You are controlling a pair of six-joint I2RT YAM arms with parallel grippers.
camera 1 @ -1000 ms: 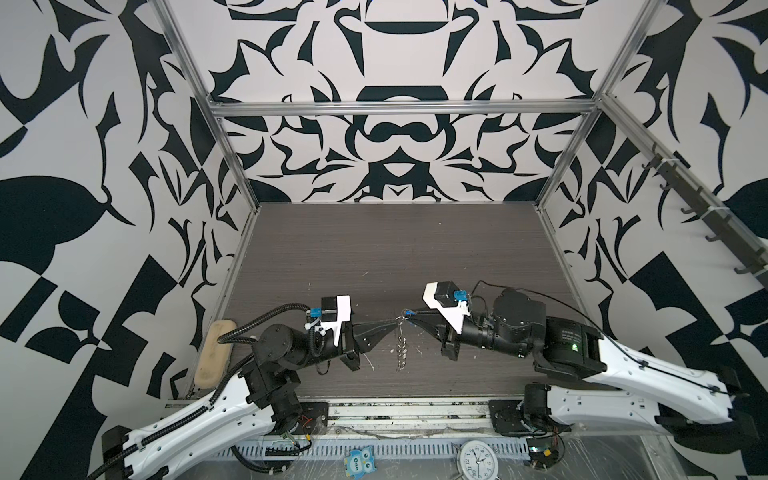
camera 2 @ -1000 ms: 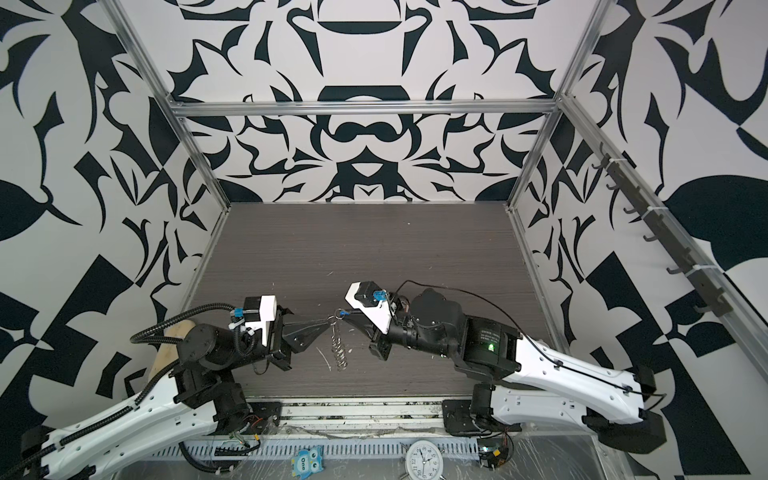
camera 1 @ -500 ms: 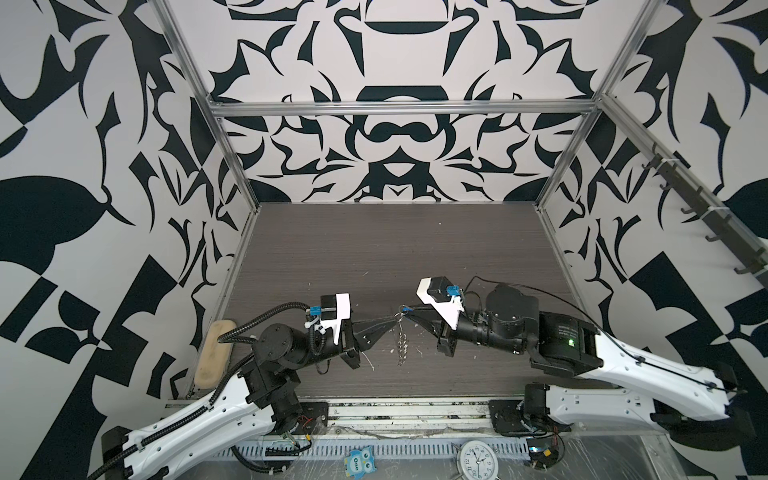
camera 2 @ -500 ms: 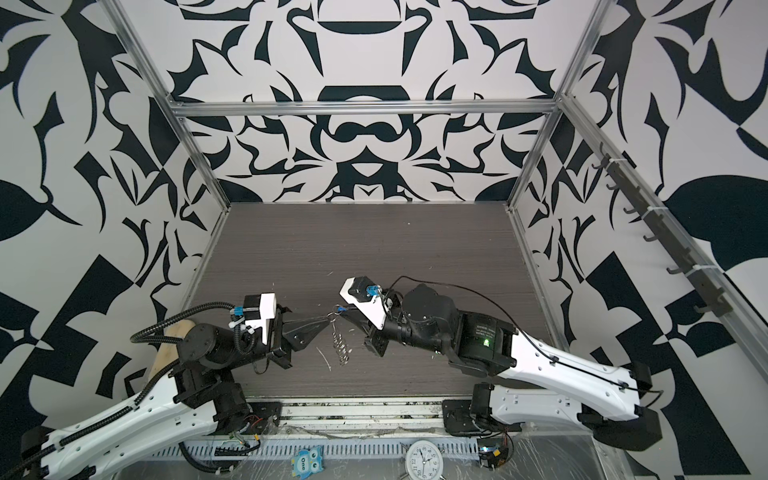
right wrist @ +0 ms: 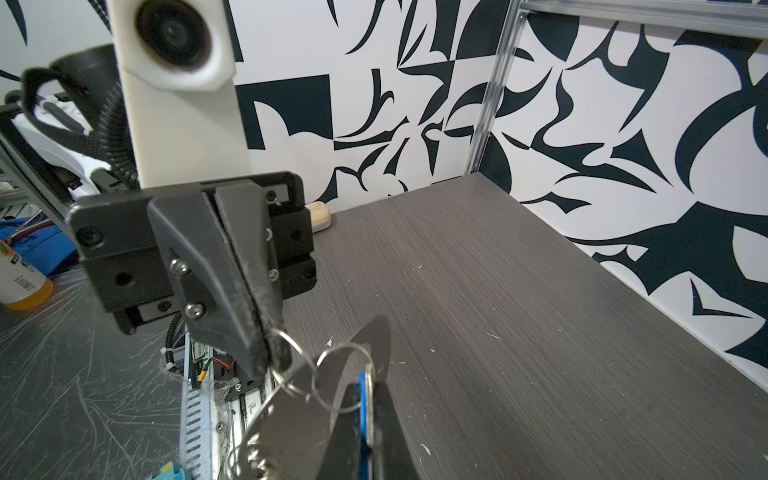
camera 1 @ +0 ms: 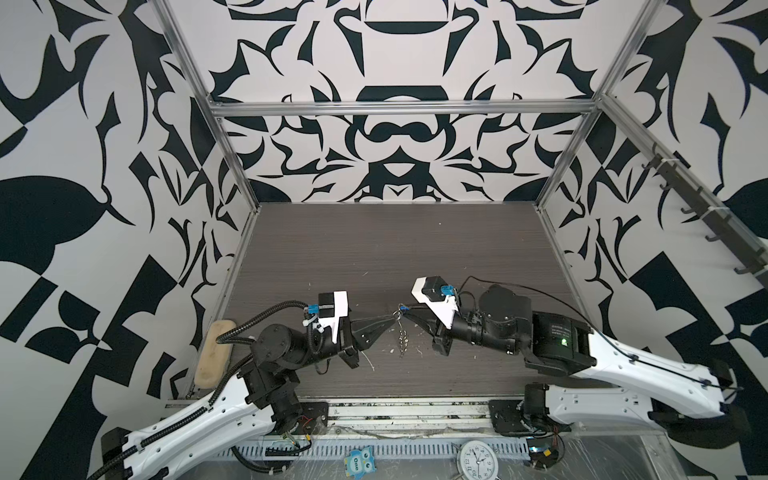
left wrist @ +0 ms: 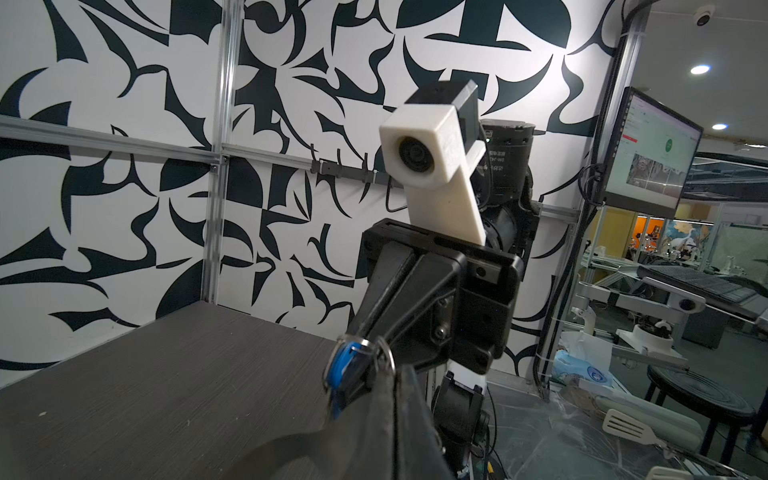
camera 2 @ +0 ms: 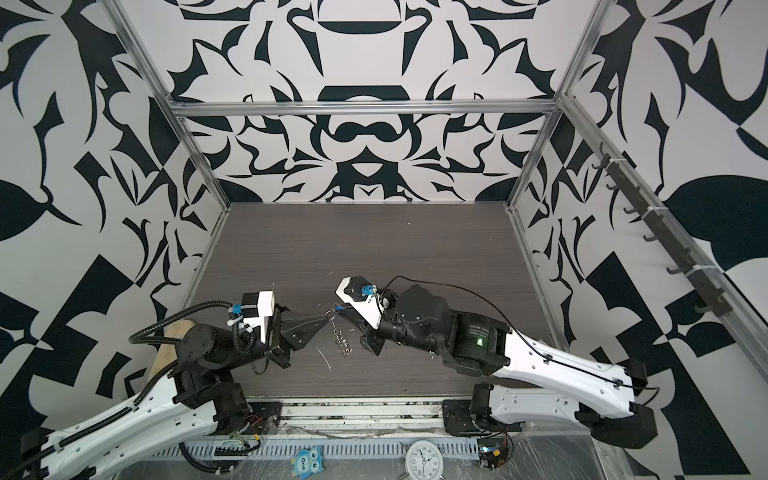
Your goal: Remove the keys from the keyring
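Note:
Both grippers meet tip to tip above the front middle of the table. In the right wrist view my left gripper (right wrist: 277, 353) is shut on a small silver ring of the keyring (right wrist: 299, 415), a flat silver plate that hangs tilted below it. My right gripper (right wrist: 368, 390) is shut on the blue key (right wrist: 362, 399), whose own ring links to the plate. In both top views the keyring (camera 1: 402, 338) (camera 2: 341, 343) dangles between the left gripper (camera 1: 392, 320) and the right gripper (camera 1: 409, 311). The left wrist view shows the blue key (left wrist: 343, 365) just past my left gripper (left wrist: 388, 374).
A tan sponge-like block (camera 1: 214, 353) lies at the table's front left edge. Small white scraps dot the dark tabletop (camera 1: 395, 249). A clock (camera 1: 476, 459) and an owl toy (camera 1: 359, 461) sit in front of the table. A hook rail (camera 1: 706, 216) runs along the right wall.
My right arm has shifted a little to the left, closer to the left gripper. The left arm has stayed put, and both grips are unchanged.

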